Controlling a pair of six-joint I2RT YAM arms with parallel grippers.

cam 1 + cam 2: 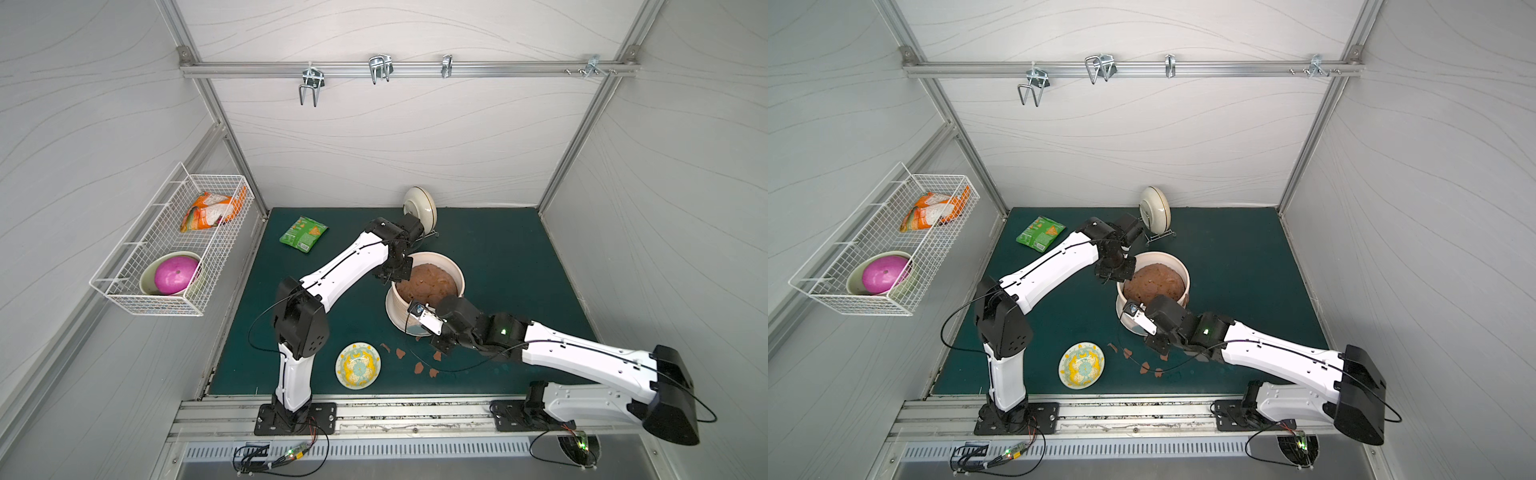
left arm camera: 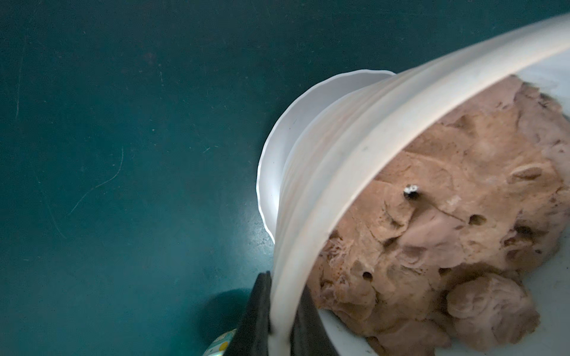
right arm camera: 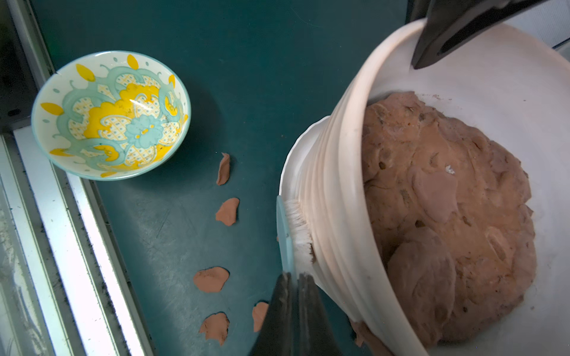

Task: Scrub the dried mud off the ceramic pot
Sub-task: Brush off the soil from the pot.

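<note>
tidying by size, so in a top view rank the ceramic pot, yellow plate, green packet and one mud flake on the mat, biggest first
1. ceramic pot, clearly largest
2. yellow plate and green packet: these look about alike, so they are not ranked against each other
3. mud flake, far the smallest

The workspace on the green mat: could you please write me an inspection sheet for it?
Surface: dark green mat, faintly scratched.
Job's things: large cream-white ribbed ceramic pot; coin-sized reddish-brown dried mud flakes lie beside it.
Clutter: yellow-patterned bowl, green snack packet, cream gold-rimmed dish standing on edge, lumpy brown mass in pot.
Tools: left tool shut on pot rim; right tool shut on blue-backed white-bristle brush, bristles against pot wall.
Cables: black cables loop off both arms.
Surroundings: white wire basket; metal hooks on aluminium rail.
</note>
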